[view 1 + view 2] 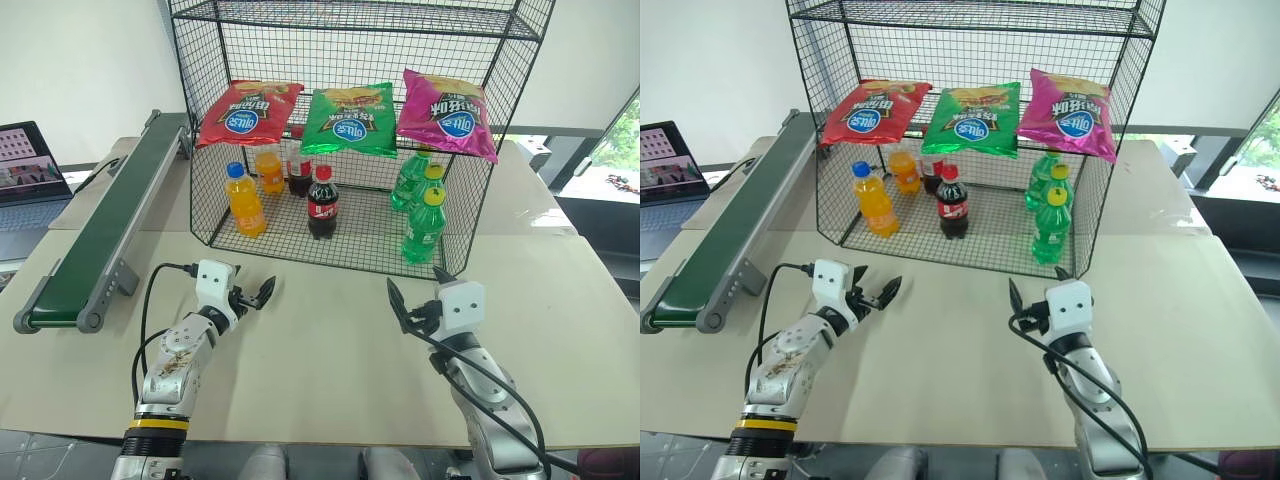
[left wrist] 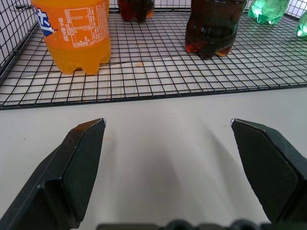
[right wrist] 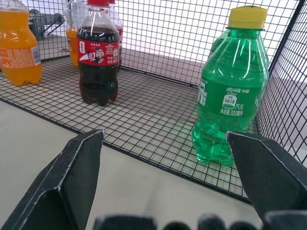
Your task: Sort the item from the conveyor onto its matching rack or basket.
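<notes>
Green chip bag (image 1: 349,121) is seen on the middle tier of the rack (image 1: 360,30), between red bag (image 1: 247,112) and magenta bag (image 1: 445,114), apparently sorted. Conveyor (image 1: 100,235) lies bare. Left gripper (image 1: 252,297) and right gripper (image 1: 415,305) are held spread, nothing gripped.

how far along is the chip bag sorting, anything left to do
It looks done: the glossy green chip bag lies on the tall black wire rack's shelf between a red bag and a magenta bag. The dark green conveyor belt carries nothing. Nothing is in hand: left gripper and right gripper hover over the table with jaws open. No step appears left.
</notes>
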